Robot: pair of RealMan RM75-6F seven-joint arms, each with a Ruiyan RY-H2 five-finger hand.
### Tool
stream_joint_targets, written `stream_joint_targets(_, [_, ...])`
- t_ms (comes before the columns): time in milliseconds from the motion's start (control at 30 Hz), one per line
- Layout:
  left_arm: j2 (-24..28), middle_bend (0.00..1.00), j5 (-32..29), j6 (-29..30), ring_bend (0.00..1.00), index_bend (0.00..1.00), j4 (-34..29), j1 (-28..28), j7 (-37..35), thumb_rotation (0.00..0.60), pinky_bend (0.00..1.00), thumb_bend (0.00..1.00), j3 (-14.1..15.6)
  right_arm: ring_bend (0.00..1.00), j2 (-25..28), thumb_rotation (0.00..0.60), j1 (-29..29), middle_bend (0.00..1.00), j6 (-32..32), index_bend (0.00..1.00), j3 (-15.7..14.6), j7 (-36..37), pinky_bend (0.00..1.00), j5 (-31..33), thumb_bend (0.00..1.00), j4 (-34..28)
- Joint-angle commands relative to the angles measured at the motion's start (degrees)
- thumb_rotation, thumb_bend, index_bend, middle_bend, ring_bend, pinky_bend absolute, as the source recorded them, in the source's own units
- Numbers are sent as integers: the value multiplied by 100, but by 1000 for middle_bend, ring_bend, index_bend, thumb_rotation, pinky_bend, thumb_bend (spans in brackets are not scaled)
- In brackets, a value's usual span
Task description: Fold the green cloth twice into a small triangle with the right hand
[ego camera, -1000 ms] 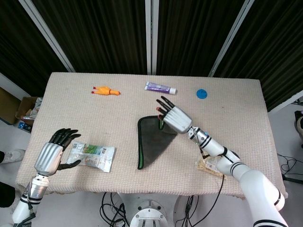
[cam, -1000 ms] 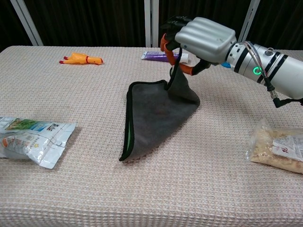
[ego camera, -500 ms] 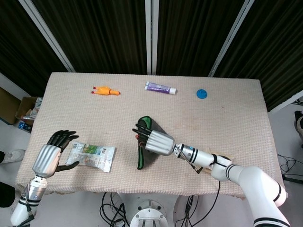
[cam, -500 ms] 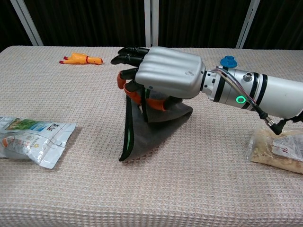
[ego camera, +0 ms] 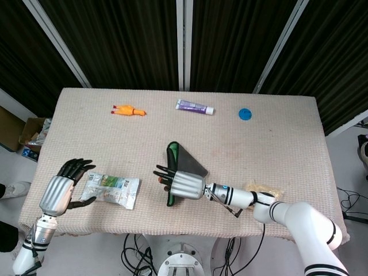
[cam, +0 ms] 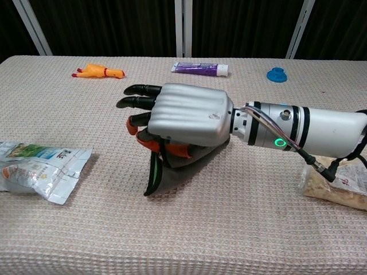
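The green cloth (ego camera: 188,163) lies folded in the middle of the table, its dark grey side up and a green edge showing along its left side. My right hand (ego camera: 180,183) is over the cloth's near part, palm down. In the chest view the right hand (cam: 186,119) covers most of the cloth (cam: 158,177) and pinches a fold of it between thumb and fingers, lifted off the table. My left hand (ego camera: 58,193) hovers at the table's near left with fingers apart, holding nothing.
A snack packet (ego camera: 112,190) lies just right of my left hand. A rubber chicken (ego camera: 128,111), a purple tube (ego camera: 194,107) and a blue cap (ego camera: 245,114) sit along the far edge. A clear bag of food (cam: 335,184) lies under my right forearm.
My right hand has carried the cloth's far corner toward the near left, over the rest of the cloth. The cloth now shows narrower. My left hand has stayed put.
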Motion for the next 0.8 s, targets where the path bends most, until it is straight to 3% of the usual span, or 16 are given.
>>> stream_joint_targets(33, [2, 169, 0, -1, 132, 224, 6, 5, -12, 600, 133, 0, 6, 47, -27, 600, 2, 259, 21, 588, -19, -53, 16, -54, 405, -47])
stream_joint_targets(633, [14, 166, 16, 41, 132, 222, 26, 56, -66, 600, 132, 0, 27, 42, -205, 600, 117, 257, -241, 558, -9, -337, 4, -206, 389, -244])
stream_joint_targets(700, [8, 165, 23, 42, 132, 222, 30, 55, -69, 600, 132, 0, 27, 23, -204, 600, 91, 222, -405, 450, -11, -443, 0, -139, 324, -291])
stream_joint_targets(800, [10, 165, 24, 44, 132, 221, 40, 58, -80, 600, 132, 0, 25, 0, -142, 600, -4, 78, -580, 75, 82, -713, 0, 44, 89, -555])
